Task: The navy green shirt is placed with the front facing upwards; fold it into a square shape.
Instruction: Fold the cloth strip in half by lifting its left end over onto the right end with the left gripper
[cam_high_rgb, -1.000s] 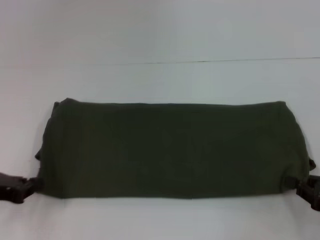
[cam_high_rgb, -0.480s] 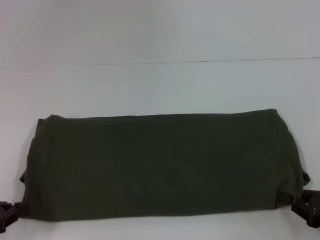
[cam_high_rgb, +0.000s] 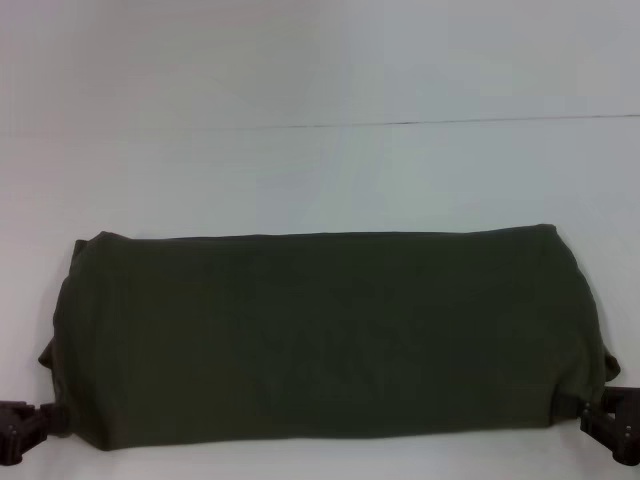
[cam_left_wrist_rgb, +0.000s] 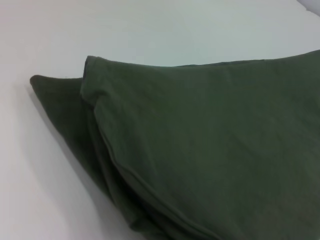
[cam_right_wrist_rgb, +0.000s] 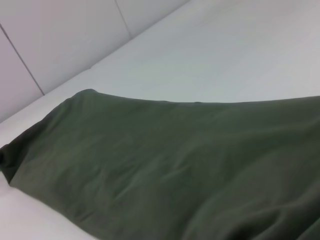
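across the white tabletop (cam_high_rgb: 320, 170) the navy green shirt (cam_high_rgb: 320, 340) lay as a wide folded band. the left end effector (cam_high_rgb: 28, 428) and right end effector (cam_high_rgb: 605, 420) sat at its near corners, each gripping the cloth. a crosswise fold likely came next.

plain dark olive-green shirt (cam_high_rgb: 320, 335), white table (cam_high_rgb: 320, 170)

Soft matt cloth, dark olive: the navy green shirt (cam_high_rgb: 325, 335), finely woven, faintly creased, with stitched hems along layered folds (cam_left_wrist_rgb: 145, 175). Smooth pale matt table (cam_high_rgb: 320, 180), one thin dark seam across its far part. Dark, hard, dull plastic-looking left gripper (cam_high_rgb: 22, 428) and right gripper (cam_high_rgb: 612, 425).
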